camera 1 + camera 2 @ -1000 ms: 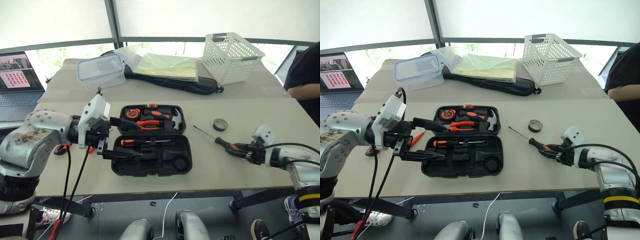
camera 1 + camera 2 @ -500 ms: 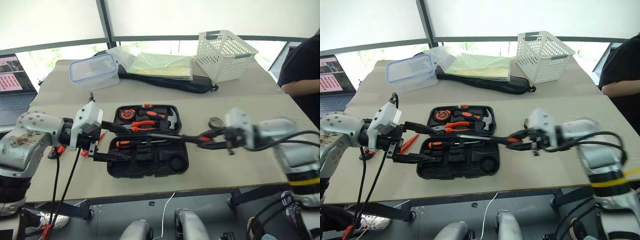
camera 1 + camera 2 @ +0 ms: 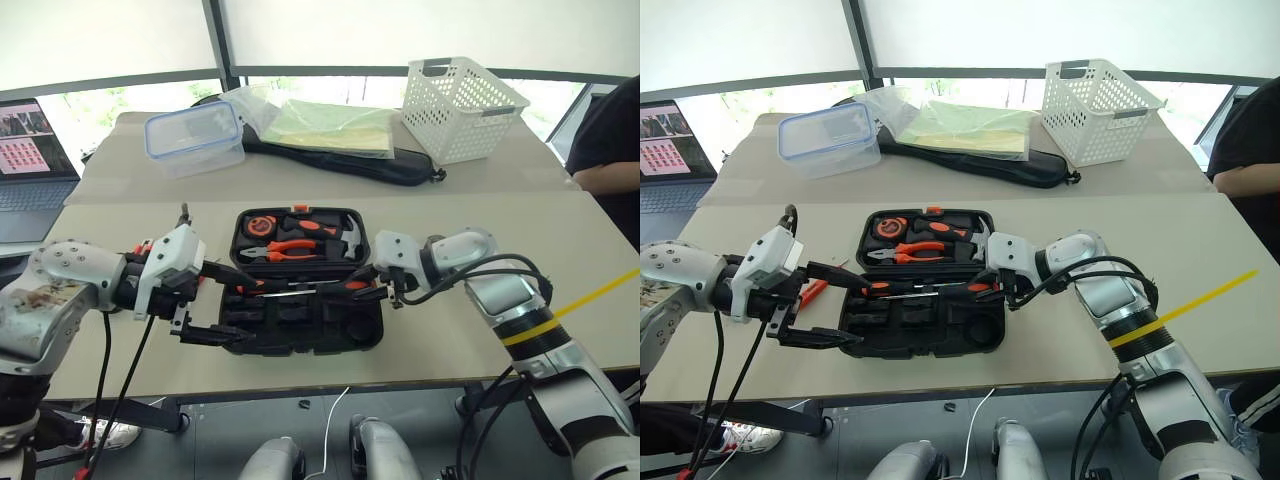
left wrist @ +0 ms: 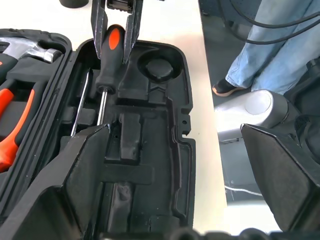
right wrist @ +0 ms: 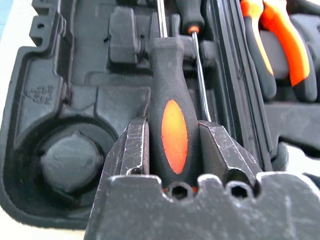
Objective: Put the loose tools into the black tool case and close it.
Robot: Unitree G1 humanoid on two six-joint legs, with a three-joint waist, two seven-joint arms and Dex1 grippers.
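Now, nearest first, all placed against the tool case:
Left gripper (image 3: 205, 303): jaws spread wide, empty, poised at the near-left corner of the black tool case (image 3: 372, 340); likely parked there to steady the case or wait for the closing step.
Front half of case: open and flat on the table (image 3: 480, 330), shaped recesses up; round recess at its right end vacant, judged meant for the tape roll.
Right gripper (image 5: 175, 145): fingers (image 5: 134, 147) clamped on the black-and-orange handle of a screwdriver (image 4: 109, 55); held low over the rear edge of the front half, shaft lying along the long slot, apparently to line it up for seating.
Second screwdriver (image 5: 192, 20): already lying in the same half, just beside the held one.
Rear half of case: pliers (image 3: 297, 248), hammer (image 3: 345, 235) and tape measure (image 3: 263, 226) seated in their recesses.
Left of case: an orange tool (image 3: 812, 291) on the table, partly hidden by the left arm; cannot tell which.
Beyond case: long black bag (image 3: 330, 160), clear box (image 3: 195, 138), white basket (image 3: 460, 105), all well apart.
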